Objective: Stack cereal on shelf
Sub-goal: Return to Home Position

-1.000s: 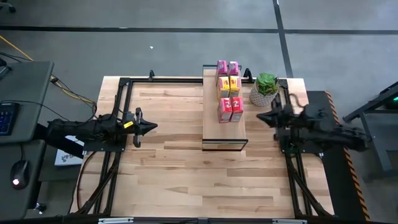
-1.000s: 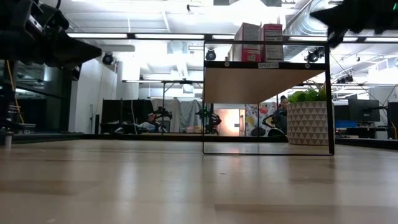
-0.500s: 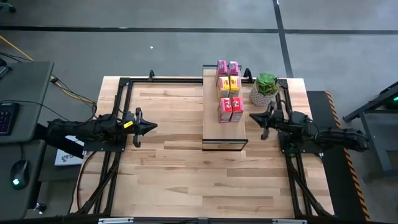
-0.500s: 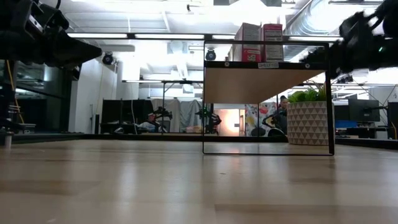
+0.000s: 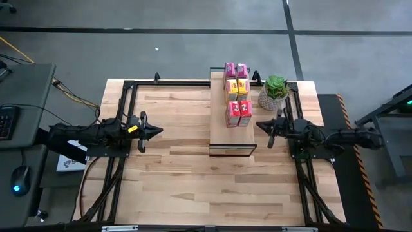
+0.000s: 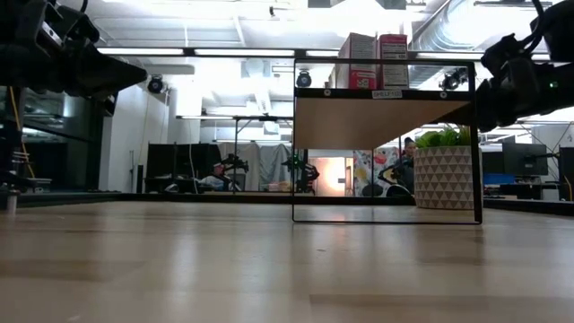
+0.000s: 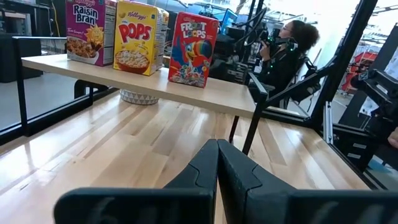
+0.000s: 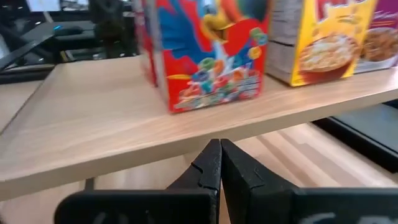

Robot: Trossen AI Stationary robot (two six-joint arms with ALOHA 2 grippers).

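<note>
We see the six boxes of cereal (image 5: 237, 90) standing upright on the shelf (image 5: 232, 138) in three pairs. The pink pair (image 5: 235, 69) is at the far end, the yellow pair (image 5: 237, 88) sits in the middle, and the red pair (image 5: 238, 113) stands nearest the bare front half of the board.

The right hand (image 5: 259, 125) hovers just beside the shelf's right edge. It is near the red pair but not touching it, and its fingers (image 8: 205, 168) are pressed together on nothing. In its wrist view a red box looms close, standing on the board.

The left hand (image 5: 159, 131) hangs over the table (image 5: 180, 180), well apart from the shelf on its left side. Its fingers (image 7: 205, 165) are likewise pressed together and empty, pointing toward the boxes. A potted plant (image 5: 275, 91) stands on the table just beside the shelf, beyond the right hand.
</note>
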